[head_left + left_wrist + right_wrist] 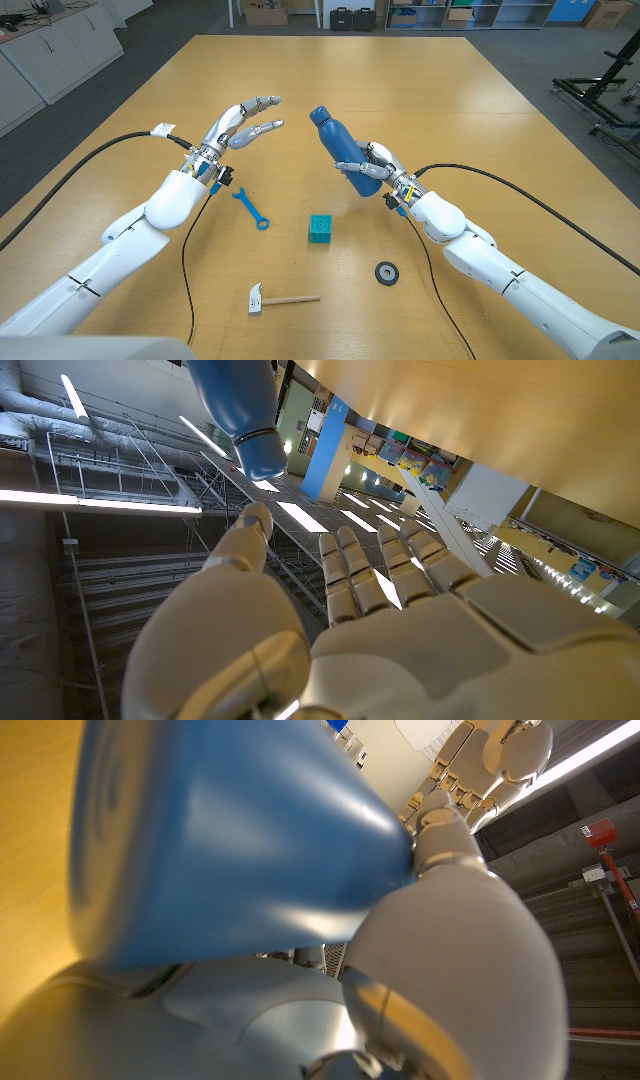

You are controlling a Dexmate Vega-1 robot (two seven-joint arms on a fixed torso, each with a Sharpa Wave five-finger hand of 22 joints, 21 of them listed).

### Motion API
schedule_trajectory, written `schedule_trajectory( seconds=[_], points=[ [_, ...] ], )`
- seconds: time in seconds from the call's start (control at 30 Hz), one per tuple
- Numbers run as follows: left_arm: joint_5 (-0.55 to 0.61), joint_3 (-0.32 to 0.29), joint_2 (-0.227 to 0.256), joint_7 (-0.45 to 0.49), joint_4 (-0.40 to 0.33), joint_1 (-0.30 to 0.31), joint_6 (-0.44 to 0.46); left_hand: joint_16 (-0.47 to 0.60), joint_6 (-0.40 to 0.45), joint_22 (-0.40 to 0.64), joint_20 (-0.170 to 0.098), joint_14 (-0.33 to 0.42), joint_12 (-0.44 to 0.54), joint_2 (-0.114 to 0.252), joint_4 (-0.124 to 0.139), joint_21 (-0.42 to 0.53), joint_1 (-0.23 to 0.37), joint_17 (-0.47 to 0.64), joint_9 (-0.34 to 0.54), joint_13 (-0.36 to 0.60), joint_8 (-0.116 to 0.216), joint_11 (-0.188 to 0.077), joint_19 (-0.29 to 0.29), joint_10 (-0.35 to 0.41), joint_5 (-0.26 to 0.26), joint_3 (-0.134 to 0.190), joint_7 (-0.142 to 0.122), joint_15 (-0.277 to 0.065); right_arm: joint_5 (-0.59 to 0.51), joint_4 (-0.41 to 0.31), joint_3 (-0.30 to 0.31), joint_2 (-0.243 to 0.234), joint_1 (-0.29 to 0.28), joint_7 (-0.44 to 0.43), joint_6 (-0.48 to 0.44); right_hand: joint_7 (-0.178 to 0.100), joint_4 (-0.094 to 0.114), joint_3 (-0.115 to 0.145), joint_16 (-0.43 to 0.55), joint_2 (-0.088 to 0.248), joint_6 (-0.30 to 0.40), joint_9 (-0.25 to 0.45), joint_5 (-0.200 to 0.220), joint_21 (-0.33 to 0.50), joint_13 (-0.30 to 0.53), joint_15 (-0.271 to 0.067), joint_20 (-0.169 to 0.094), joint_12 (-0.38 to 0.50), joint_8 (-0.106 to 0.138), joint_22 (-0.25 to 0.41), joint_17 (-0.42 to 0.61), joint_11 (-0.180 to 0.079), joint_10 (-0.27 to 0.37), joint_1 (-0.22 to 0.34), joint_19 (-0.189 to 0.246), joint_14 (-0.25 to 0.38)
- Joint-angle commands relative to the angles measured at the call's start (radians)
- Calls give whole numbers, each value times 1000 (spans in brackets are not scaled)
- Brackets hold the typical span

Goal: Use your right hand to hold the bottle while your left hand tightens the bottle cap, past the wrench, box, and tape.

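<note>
A blue bottle (337, 148) is held tilted above the table, its blue cap (319, 115) leaning toward my left side. My right hand (375, 166) grips its lower body. The right wrist view shows the bottle's base (220, 850) close up against my right hand (450, 950). My left hand (243, 124) hovers open to the left of the cap, fingers spread and pointing at it, a short gap between them. In the left wrist view the cap (258, 455) hangs just past the fingertips (255, 520) of my left hand (340, 620).
On the table nearer me lie a blue wrench (251, 209), a small teal box (320, 229), a dark roll of tape (386, 272) and a hammer (280, 299). Cabinets and crates line the room's far side.
</note>
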Motion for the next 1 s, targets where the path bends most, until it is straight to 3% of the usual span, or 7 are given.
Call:
schedule_trajectory(
  seconds=[0.03, 0.63, 0.8, 1.0],
  points=[
    [-89, -56, 85, -112, -52, -1, 62, 0, 3, 3, 5, -1, 1, 2, 6, -3, 12, 3, 3, 2, 0, 9, -1, 4, -1, 0, 6, -104, -13, 18, -18, -5, 26, 26, -13, -202, 13, 22, -4, 282, 255, 3, 0, 9, 6, -227, -166, -5, 8, 3, 6, -214, 226, 277, 30, 146],
    [-214, -10, 165, -286, -1, -113, 72, -4, -25, 4, 32, -26, -12, -1, 17, -7, 14, 4, 3, 2, -17, 36, -25, -32, -5, -15, 25, -83, -36, -1, -26, -33, 33, 33, -48, -206, 12, 23, -7, 280, 261, 0, 0, 17, 5, -226, -166, -11, 12, 2, 12, -211, 230, 278, 28, 150],
    [-215, -3, 201, -313, 0, -137, 94, -6, -32, 4, 42, -34, -14, -1, 18, -7, 14, 4, 3, 2, -20, 35, -28, -40, -5, -18, 25, -76, -31, 3, -25, -32, 35, 36, -36, -203, 13, 23, -8, 280, 261, 0, 0, 19, 5, -225, -166, -13, 12, 2, 14, -211, 232, 277, 27, 150],
    [-220, 34, 208, -334, 7, -176, 96, -5, -36, 4, 46, -38, -12, -1, 18, -6, 16, 5, 3, 3, -22, 48, -30, -39, -6, -21, 26, -73, -45, -16, -21, -38, 27, 26, -23, -204, 13, 23, -9, 280, 261, 0, 0, 20, 5, -225, -166, -14, 13, 1, 15, -211, 232, 277, 26, 150]
  ],
)
